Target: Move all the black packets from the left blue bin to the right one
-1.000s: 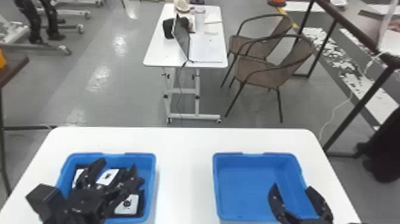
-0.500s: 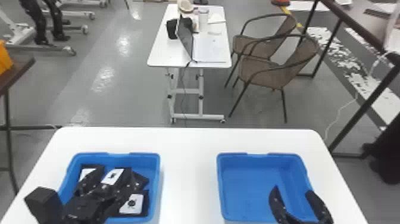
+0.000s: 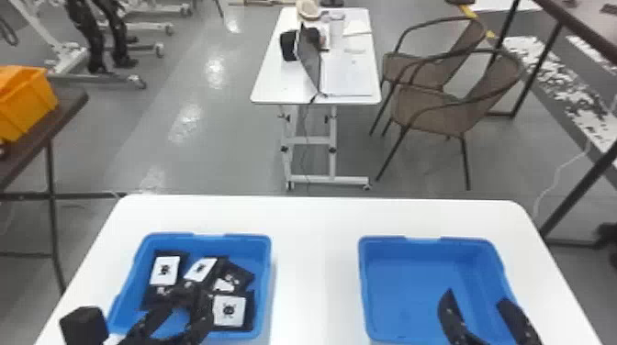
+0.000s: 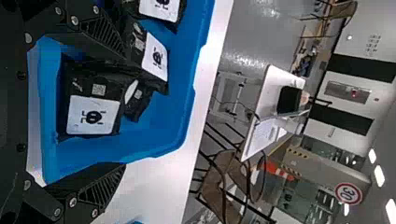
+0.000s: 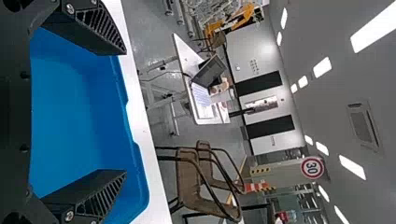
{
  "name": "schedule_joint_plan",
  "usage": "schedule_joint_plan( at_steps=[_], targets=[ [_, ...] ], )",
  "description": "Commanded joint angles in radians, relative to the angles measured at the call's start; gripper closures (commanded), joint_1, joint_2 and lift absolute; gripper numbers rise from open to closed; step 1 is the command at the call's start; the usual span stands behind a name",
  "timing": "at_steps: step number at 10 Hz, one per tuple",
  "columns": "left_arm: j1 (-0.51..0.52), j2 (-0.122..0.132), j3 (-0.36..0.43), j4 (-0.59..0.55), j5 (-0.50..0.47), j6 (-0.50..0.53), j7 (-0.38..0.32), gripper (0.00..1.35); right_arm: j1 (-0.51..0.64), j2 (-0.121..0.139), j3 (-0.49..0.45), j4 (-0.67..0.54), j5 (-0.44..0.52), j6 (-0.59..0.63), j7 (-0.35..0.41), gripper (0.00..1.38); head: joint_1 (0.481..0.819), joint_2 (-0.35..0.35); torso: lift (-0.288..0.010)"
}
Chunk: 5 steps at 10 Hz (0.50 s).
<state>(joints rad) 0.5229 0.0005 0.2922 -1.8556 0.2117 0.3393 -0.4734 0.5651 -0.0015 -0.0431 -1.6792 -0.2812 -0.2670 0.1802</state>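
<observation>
My left gripper [image 3: 183, 293] is low over the near part of the left blue bin [image 3: 265, 275]; in the left wrist view the same gripper [image 4: 122, 109] stands open, fingers wide apart. Several black packets with white labels, one of them a packet [image 3: 229, 310] at the bin's near right, lie in that bin, partly overlapping. The left wrist view has a packet [image 4: 93, 114] between the open fingers, not gripped. Over the near part of the right blue bin [image 3: 404, 280], which has a bare floor, is my right gripper [image 3: 475, 296]; in the right wrist view this gripper [image 5: 125, 112] is open with nothing held.
Both bins stand on a white table [image 3: 316, 275] with a gap between them. Beyond it are a smaller white table [image 3: 271, 87] with a laptop, and brown chairs [image 3: 440, 105]. An orange crate [image 3: 27, 101] sits on a dark table at the left.
The left gripper has shifted a little within the left bin's near area, and more of the packets shows. The head view has shifted slightly. The right gripper stays over its bin, still open.
</observation>
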Motion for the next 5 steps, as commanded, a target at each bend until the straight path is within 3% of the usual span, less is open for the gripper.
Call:
schedule_joint_plan(
  at_steps=[1,3,5],
  targets=[
    [-0.032,-0.003,0.038,0.007,-0.044,0.053,-0.021,0.23,-0.007,0.002,0.009,0.004,-0.012,0.003,0.001,0.10,0.695,0.063,0.000],
    [-0.073,0.000,0.064,0.046,-0.046,0.104,-0.034,0.23,-0.008,0.002,0.019,0.010,-0.023,0.005,0.001,0.10,0.695,0.097,0.000],
    [-0.142,0.012,0.065,0.138,-0.092,0.110,-0.093,0.23,-0.014,0.002,0.022,0.016,-0.030,0.005,0.001,0.10,0.695,0.113,0.000]
  ],
)
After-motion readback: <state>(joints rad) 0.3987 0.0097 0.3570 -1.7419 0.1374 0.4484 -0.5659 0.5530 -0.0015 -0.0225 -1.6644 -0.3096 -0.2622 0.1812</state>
